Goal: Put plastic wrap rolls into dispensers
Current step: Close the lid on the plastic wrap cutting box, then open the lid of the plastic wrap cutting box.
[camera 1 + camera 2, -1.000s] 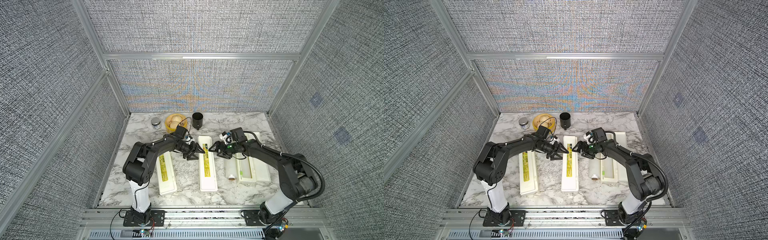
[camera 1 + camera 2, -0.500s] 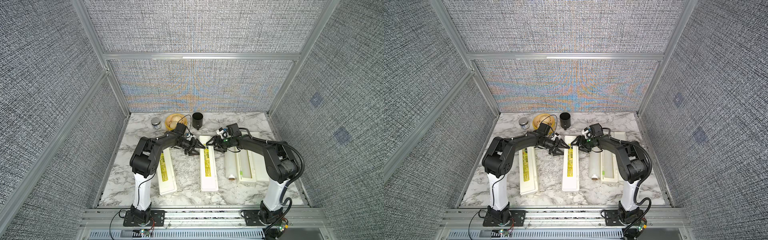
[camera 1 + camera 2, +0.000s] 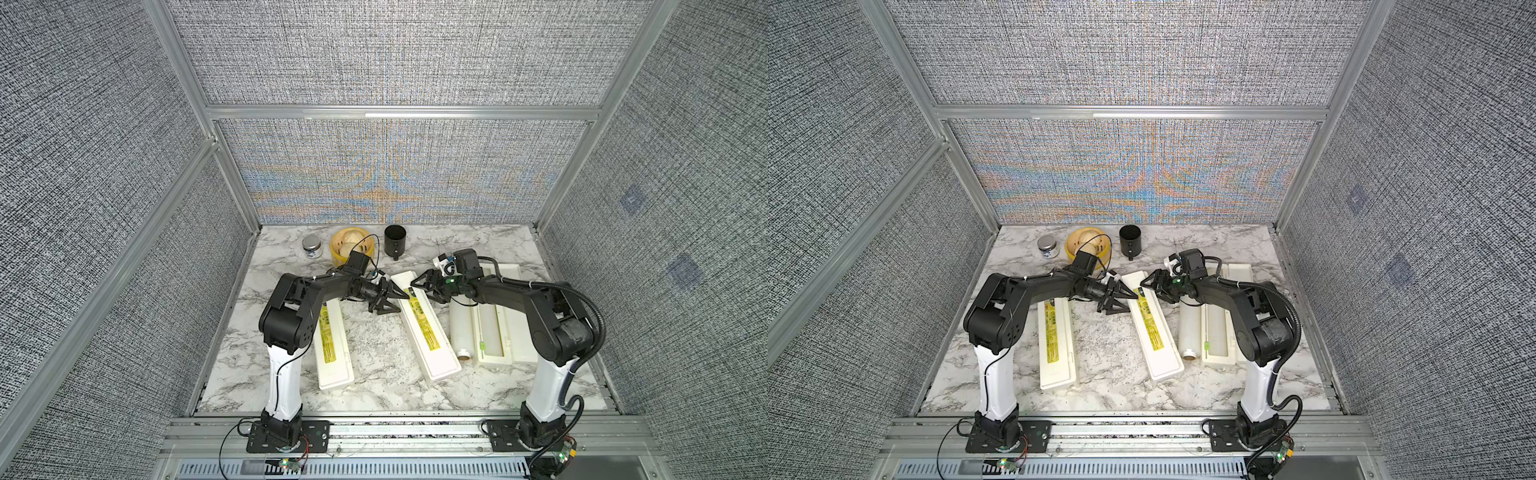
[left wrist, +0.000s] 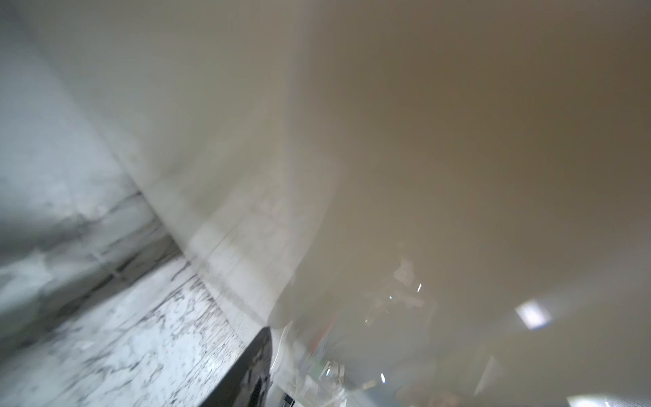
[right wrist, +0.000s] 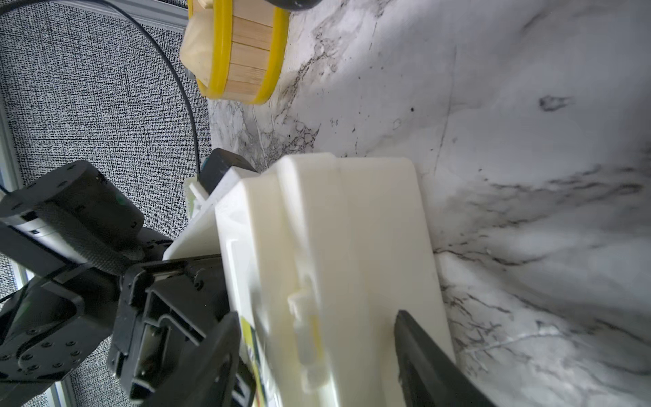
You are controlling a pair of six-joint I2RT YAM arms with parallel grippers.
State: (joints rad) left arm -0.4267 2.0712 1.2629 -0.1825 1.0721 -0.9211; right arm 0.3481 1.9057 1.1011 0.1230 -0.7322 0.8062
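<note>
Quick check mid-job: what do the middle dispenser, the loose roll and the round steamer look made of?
The middle dispenser: apparently rigid moulded plastic, cream, smooth semi-gloss, with moulded ribs and tabs. The loose roll: wound translucent film, likely on a cardboard core, judging by its brown end. The steamer: slatted bamboo or wood wall, with glossy yellow bands that look plastic.

You have three long cream-white dispensers lying lengthwise. The left dispenser (image 3: 334,349) is closed, with its yellow-green label up. The middle dispenser (image 3: 430,332) also has its label up and lies skewed, its far end swung left. The right dispenser (image 3: 496,332) lies open, its lid flat beside it. One translucent roll (image 3: 460,324) rests against its left side, with the brown core end nearest.
</note>
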